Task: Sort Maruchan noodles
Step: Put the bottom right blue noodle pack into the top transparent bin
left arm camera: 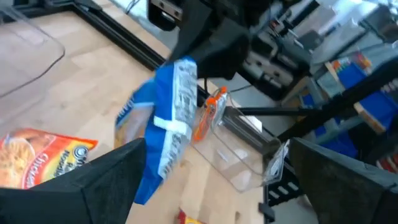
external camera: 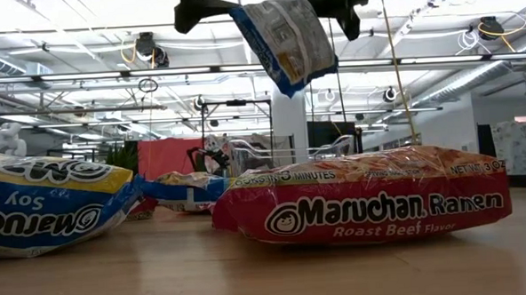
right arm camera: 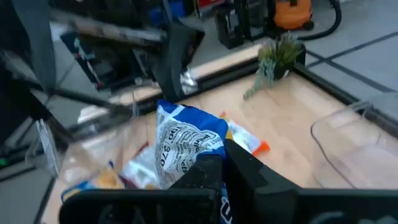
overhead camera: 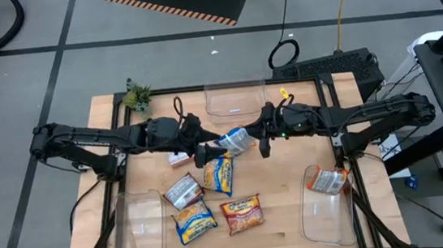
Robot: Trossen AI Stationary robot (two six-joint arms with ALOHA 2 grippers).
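Note:
A blue-and-white Maruchan packet (overhead camera: pixel 236 140) hangs in the air over the table's middle, between my two grippers. My right gripper (overhead camera: pixel 259 143) is shut on it. My left gripper (overhead camera: pixel 206 154) is wide open just to the packet's left, its fingers (left arm camera: pixel 118 180) level with the packet's upper end. On the table lie a silver-white packet (overhead camera: pixel 183 190), two blue-and-yellow packets (overhead camera: pixel 219 175) (overhead camera: pixel 193 222) and a red packet (overhead camera: pixel 242 213). An orange packet (overhead camera: pixel 327 180) lies in the right near bin. Another small packet (overhead camera: pixel 177 157) shows partly under my left arm. My right gripper pinches the blue packet between its two fingers (right arm camera: pixel 208 171) at one end (right arm camera: pixel 186 146). In the low view the packet hangs tilted below the gripper by its upper end (external camera: pixel 306 5), lifted clear of the table and of the other packets.
A clear bin (overhead camera: pixel 235 98) stands at the far edge, another (overhead camera: pixel 140 229) at the left near corner, a third (overhead camera: pixel 328 211) at the right near corner. A small green plant (overhead camera: pixel 137 95) sits at the far left corner. Bare wood lies between the red packet and the right bin.

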